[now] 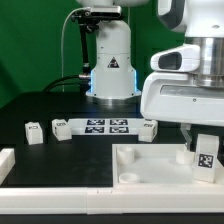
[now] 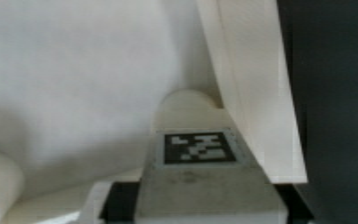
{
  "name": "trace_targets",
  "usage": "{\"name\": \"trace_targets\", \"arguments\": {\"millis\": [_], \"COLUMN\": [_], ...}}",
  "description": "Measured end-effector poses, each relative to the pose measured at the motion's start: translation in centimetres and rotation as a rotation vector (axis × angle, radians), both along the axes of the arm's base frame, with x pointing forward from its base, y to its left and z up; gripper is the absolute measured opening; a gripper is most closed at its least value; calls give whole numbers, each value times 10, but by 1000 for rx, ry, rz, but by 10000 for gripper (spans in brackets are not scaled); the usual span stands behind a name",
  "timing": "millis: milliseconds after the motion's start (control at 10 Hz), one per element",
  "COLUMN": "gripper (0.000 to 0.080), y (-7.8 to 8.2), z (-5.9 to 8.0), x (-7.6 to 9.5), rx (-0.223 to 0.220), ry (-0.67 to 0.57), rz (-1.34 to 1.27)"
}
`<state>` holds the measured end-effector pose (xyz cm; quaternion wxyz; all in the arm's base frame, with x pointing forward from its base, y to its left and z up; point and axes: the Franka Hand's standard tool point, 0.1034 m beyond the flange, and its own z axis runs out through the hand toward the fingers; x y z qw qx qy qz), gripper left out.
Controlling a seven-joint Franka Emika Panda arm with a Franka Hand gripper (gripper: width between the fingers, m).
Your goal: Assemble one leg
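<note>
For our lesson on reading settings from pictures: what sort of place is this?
Probably a robotics lab test bench: a robot arm's base bolted to a black table before a green backdrop, and a marker board lying among tagged white furniture parts.

Pretty plain setup here: a green backdrop (image 1: pixel 40 40) covers the back wall, and a black table (image 1: pixel 60 110) sits under it. Lighting is even and bright, with no harsh shadows anywhere on the tabletop.
</note>
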<state>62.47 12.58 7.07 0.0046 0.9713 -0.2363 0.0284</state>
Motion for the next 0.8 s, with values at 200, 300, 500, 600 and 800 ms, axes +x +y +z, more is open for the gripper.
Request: {"name": "trace_targets", "arguments": {"millis": [200,300,500,600,800], "gripper": [291,291,291,291,291], "y": [0,0,0,-1,-1], "z": [0,-1,-1,-1,-1], "x": [0,0,0,0,1], "rx": [13,19,30,43,58], "ry": [-2,0,-6,-2,-16], "rz": [-225,-376,-588,-663,-772]}}
